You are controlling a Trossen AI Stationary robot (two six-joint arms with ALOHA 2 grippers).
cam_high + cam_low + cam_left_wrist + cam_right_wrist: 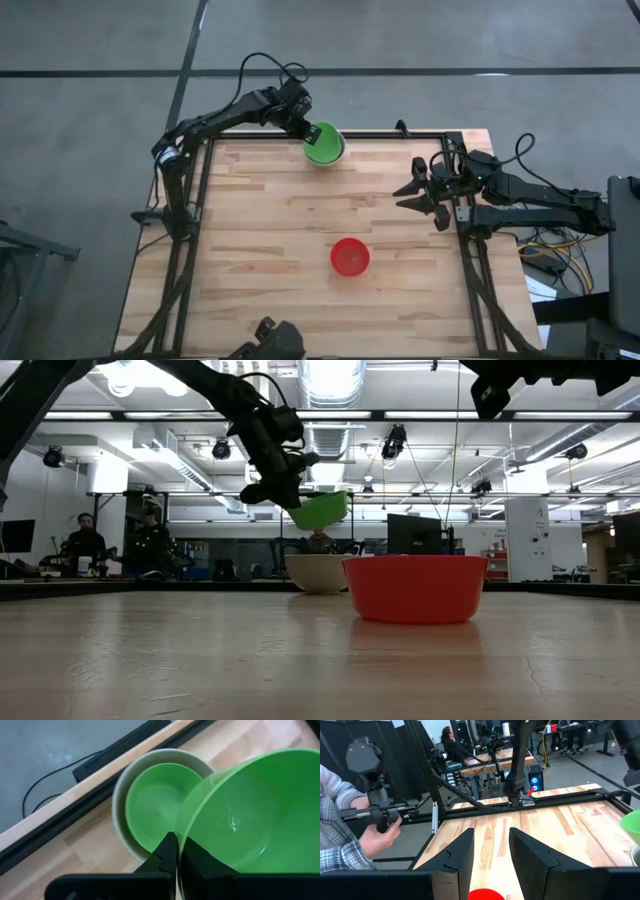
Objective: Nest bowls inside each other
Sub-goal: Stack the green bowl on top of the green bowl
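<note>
A: Nearest the low camera sits the red bowl, alone mid-table. The right gripper waits at the table's right edge, fingers spread, holding nothing.

B: And farther back?

A: The left gripper pinches a green bowl by its rim, tilted, just above the white bowl, which already holds another green bowl.

B: Risk?

A: Released this tilted and off-centre, it may catch the rim and tip out.

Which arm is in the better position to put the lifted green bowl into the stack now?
The left. Its gripper is shut on the green bowl, tilted just above the white bowl that already holds another green one. The right gripper is open, empty, and waits at the table's right edge.
</note>
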